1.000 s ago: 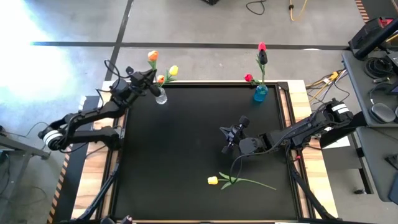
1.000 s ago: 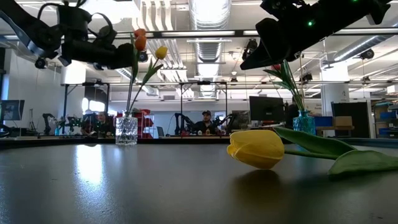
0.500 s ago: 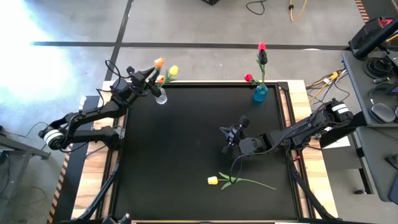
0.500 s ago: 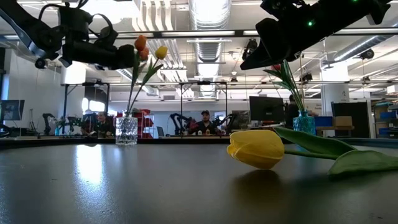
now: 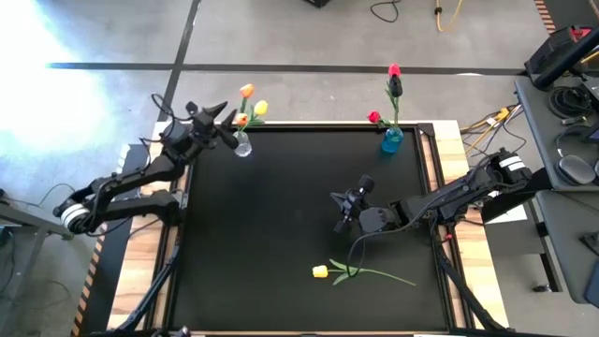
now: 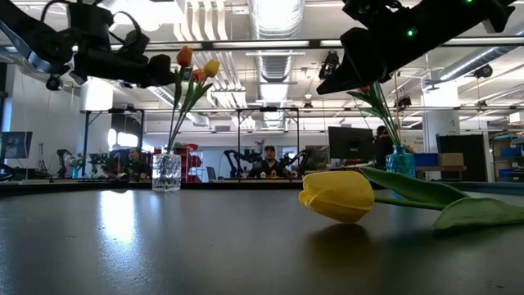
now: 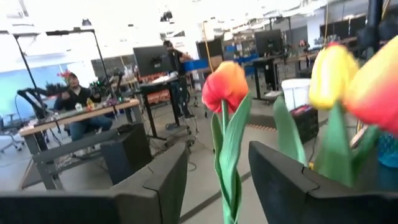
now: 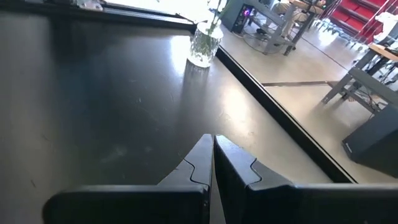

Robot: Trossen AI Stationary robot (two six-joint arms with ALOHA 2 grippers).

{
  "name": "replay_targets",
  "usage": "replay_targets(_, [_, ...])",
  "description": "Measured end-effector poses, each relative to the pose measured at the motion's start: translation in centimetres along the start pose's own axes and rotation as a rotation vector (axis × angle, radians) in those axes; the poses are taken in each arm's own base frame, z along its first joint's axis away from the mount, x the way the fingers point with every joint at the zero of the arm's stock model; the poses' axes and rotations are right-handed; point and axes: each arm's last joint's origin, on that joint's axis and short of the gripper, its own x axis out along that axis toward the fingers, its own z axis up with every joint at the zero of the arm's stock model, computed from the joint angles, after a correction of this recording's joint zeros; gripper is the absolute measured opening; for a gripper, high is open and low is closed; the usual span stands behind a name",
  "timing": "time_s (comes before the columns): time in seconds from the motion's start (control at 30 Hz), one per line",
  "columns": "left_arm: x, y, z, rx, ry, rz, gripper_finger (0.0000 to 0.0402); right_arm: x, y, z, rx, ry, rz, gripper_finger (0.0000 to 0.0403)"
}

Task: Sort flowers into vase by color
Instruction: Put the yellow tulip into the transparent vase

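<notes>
Left tool (image 5: pixel 227 120) spread beside tulips (image 5: pixel 248 105) in clear vase (image 5: pixel 242 146); right tool (image 5: pixel 343 207) pressed together; no legible writing, seemingly.

From my console both arms were dark and slim, black cables looped along them; white collars near each base; left gripper (image 5: pixel 227 120) and right gripper (image 5: pixel 339 211) had blocky black fingers

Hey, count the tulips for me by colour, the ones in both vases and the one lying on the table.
Yellow tulips: 2
Orange tulips: 2
Red or pink tulips: 2
Dark purple tulip: 1
Total: 7
</notes>
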Motion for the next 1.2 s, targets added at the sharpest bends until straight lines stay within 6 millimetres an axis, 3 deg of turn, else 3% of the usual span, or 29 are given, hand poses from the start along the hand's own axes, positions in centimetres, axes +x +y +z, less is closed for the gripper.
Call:
replay_targets(0.23, [-2.9,-0.4,-0.3,-0.036,-0.070,-0.085,0.0155,0.0,0.0,-0.3,0.023,0.021,0.007,0.0009])
replay_targets(0.4, [-4.7,-1.1,-0.8,-0.043,-0.127,-0.240,0.0155,-0.1,0.5,-0.4,0.070,0.063,0.191,0.0009])
replay_targets(0.57, [-5.8,-1.6,-1.0,-0.059,-0.167,-0.348,0.0155,-0.7,1.1,-0.4,0.063,0.219,0.315,0.0026])
replay_targets(0.73, [-6.2,-2.1,-1.2,-0.088,-0.145,-0.449,0.0155,-2.0,1.9,-1.3,0.035,0.311,0.366,0.0082])
replay_targets(1.0, [-6.2,-2.6,-1.9,-0.064,-0.094,-0.544,0.0154,-3.1,2.9,-1.7,0.257,0.431,0.468,0.0200])
replay_targets(1.2, [-6.0,-2.7,-2.4,-0.047,-0.064,-0.550,0.0154,-4.5,4.2,-2.3,0.276,0.507,0.548,0.0243])
